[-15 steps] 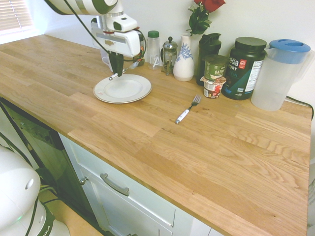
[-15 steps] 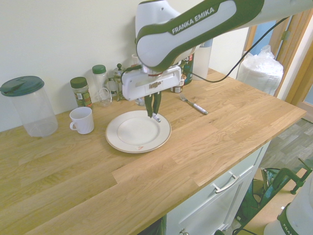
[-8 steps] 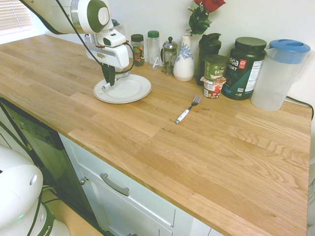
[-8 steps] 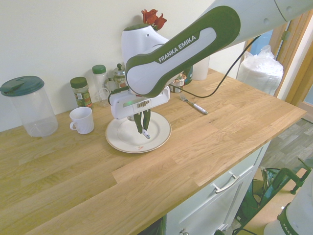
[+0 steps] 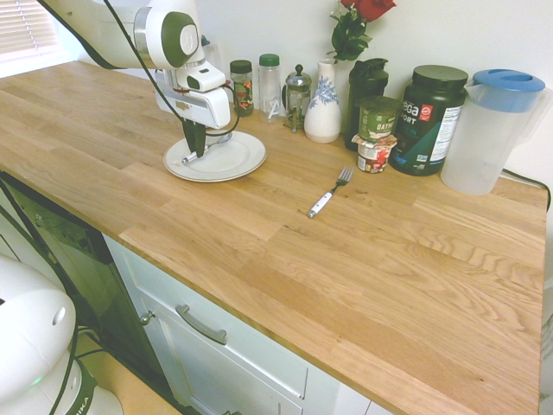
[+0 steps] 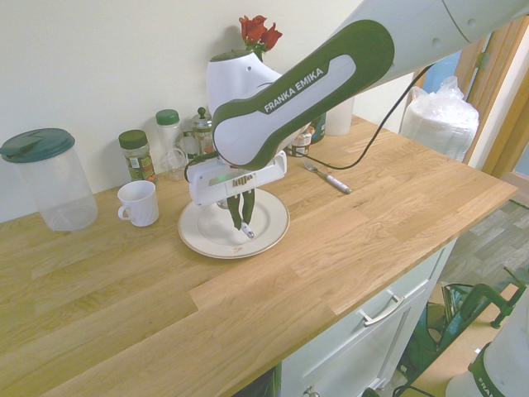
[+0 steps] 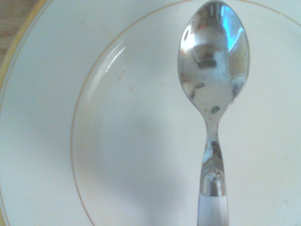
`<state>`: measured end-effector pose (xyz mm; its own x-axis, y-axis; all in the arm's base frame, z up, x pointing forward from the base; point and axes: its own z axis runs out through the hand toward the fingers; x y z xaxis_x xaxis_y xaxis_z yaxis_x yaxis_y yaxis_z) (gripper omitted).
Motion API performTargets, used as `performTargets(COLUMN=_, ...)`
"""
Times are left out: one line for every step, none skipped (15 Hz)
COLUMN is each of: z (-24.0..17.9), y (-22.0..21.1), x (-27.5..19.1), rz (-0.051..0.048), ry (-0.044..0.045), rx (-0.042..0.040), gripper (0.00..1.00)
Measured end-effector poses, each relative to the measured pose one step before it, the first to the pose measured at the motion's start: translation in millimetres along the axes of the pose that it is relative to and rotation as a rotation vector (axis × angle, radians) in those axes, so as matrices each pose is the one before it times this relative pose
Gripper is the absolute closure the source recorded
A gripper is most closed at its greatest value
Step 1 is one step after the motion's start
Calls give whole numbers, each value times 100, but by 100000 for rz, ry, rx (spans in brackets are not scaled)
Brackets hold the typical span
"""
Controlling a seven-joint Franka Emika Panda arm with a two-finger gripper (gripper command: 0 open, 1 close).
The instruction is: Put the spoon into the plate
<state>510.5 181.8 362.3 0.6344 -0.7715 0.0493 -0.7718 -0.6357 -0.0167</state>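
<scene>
My gripper [image 5: 198, 149] [image 6: 240, 219] is shut on the spoon [image 5: 187, 159] [image 6: 248, 231]. It grips the white handle, and the handle's end pokes out below the fingers. The gripper hangs low over the round white plate [image 5: 235, 161] [image 6: 201, 238], which lies on the wooden counter near the back wall. In the wrist view the spoon's silver bowl [image 7: 214, 52] lies over the plate's flat centre [image 7: 141, 141]. Whether the spoon touches the plate I cannot tell.
A white-handled fork [image 5: 328, 194] [image 6: 329, 177] lies on the counter to one side of the plate. A white mug [image 6: 139, 203] stands on its other side. Spice jars, a vase [image 5: 323, 104], a black tub [image 5: 428, 117] and a lidded pitcher [image 5: 492, 130] line the wall.
The gripper has carried the spoon from the plate's far rim to over its middle and has come down lower. In the last half second it sank only slightly.
</scene>
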Motion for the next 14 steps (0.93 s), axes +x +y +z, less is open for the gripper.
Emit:
performTargets(z=212, y=-139, x=-4, rz=-15, ry=60, rx=-153, gripper=100)
performTargets(z=213, y=-126, x=13, rz=-75, ry=158, rx=-238, gripper=100)
performTargets(z=215, y=-61, x=5, rz=-1, ry=-99, rx=-178, gripper=100)
performTargets(z=231, y=-61, x=15, rz=41, ry=-188, rx=-174, gripper=100)
performTargets(z=120, y=-42, x=11, rz=142, ry=-112, rx=-124, gripper=100)
performTargets(z=27, y=-54, x=35, rz=225, ry=-36, rx=13, gripper=100)
performTargets(z=30, y=-41, x=81, rz=380, ry=-32, rx=2, gripper=100)
performTargets(z=66, y=-16, x=87, rz=279, ry=-59, rx=-79, gripper=0)
performTargets(z=106, y=-64, x=46, rz=137, ry=-112, rx=-110, gripper=0)
performTargets(z=140, y=-50, x=10, rz=82, ry=-142, rx=-184, gripper=0)
performTargets(z=162, y=-34, x=-10, rz=70, ry=-156, rx=-235, gripper=0)
performTargets(z=30, y=-55, x=13, rz=65, ry=-41, rx=2, gripper=0)
performTargets(z=-21, y=-30, x=11, rz=25, ry=11, rx=59, gripper=0)
performTargets(z=-57, y=-36, x=14, rz=59, ry=-17, rx=131, gripper=0)
